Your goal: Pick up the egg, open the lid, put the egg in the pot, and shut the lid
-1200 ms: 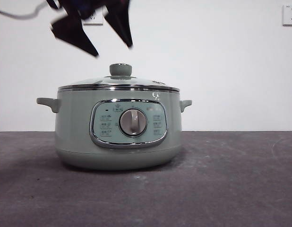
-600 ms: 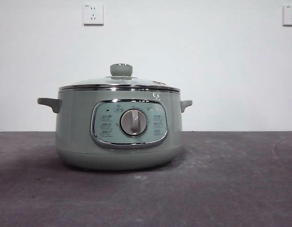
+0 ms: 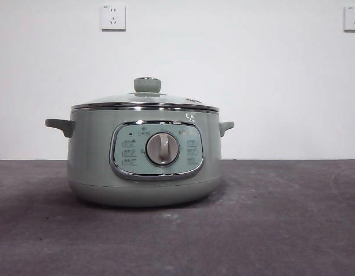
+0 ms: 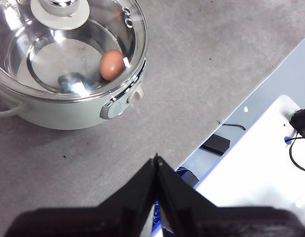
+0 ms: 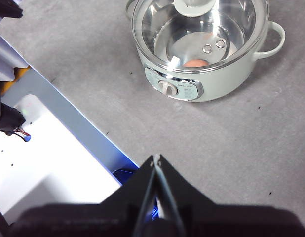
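Egg [image 4: 111, 64] sat under lid [image 3: 146, 99] in pot [image 3: 97, 161], both claws [image 4: 157, 158] [image 5: 156, 157] clenched empty & clear, so little risk barring a bump.

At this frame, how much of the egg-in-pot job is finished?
It looks complete. The egg lies inside the pot, seen through the glass of the lid, which sits closed on the rim. Nothing is in hand: left gripper and right gripper are shut, away from the pot.
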